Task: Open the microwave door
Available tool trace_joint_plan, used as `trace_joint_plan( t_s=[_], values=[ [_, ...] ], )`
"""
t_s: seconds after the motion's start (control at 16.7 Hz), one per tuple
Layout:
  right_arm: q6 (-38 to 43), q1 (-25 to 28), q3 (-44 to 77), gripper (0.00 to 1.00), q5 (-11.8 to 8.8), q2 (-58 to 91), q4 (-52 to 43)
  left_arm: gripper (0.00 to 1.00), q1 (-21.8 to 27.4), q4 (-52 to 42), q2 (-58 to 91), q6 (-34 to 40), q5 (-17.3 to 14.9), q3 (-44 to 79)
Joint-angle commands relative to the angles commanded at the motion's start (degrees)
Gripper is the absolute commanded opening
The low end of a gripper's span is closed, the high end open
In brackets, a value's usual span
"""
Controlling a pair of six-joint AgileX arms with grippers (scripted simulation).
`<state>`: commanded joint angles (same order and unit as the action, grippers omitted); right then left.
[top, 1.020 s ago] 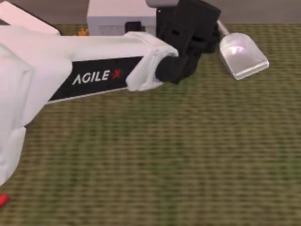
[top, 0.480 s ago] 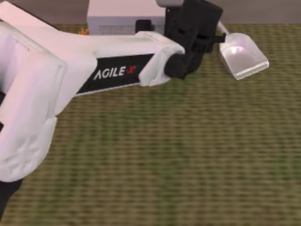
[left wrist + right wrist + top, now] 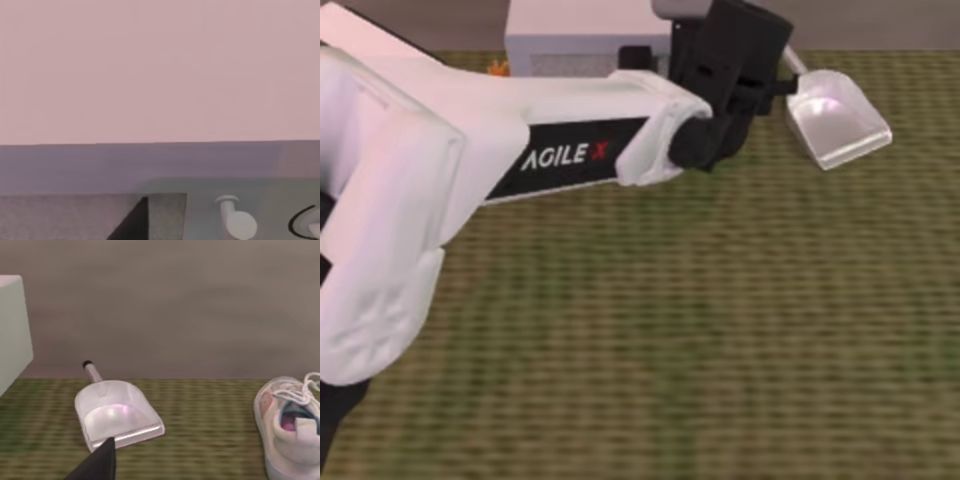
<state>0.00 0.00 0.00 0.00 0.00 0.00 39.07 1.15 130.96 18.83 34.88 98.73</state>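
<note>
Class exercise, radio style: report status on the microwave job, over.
Left gripper up against the microwave front, jaws unseen. Right arm parked, out of the top view. Scoop lies alongside on the right, apart.

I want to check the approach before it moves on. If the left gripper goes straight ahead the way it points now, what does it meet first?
Most likely the microwave: the left gripper is at its front, facing it. Its fingers are hidden, so depth is unclear.

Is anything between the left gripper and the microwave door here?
Nothing visible. The left gripper is already up against the microwave at the table's far edge. The scoop lies off to the right, apart from it.
</note>
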Motion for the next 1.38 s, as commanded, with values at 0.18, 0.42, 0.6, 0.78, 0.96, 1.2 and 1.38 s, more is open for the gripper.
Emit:
trace_joint_plan(
  t_s=[0.18,0.42,0.6,0.78,0.96,1.2,1.38],
  values=[
    [0.0,0.0,0.0,1.0,0.0,0.0,0.0,0.25,0.0,0.0,0.0,0.0,0.0,0.0],
    [0.0,0.0,0.0,1.0,0.0,0.0,0.0,0.0,0.0,0.0,0.0,0.0,0.0,0.0],
    [0.0,0.0,0.0,1.0,0.0,0.0,0.0,0.0,0.0,0.0,0.0,0.0,0.0,0.0],
    [0.0,0.0,0.0,1.0,0.0,0.0,0.0,0.0,0.0,0.0,0.0,0.0,0.0,0.0],
    [0.0,0.0,0.0,1.0,0.0,0.0,0.0,0.0,3.51,-0.14,-1.44,0.11,-0.16,-2.2],
    [0.0,0.0,0.0,1.0,0.0,0.0,0.0,0.0,3.15,-6.31,1.12,1.66,-1.62,3.8],
    [0.0,0.0,0.0,1.0,0.0,0.0,0.0,0.0,2.43,-17.2,4.91,3.96,-3.98,13.11]
  ],
)
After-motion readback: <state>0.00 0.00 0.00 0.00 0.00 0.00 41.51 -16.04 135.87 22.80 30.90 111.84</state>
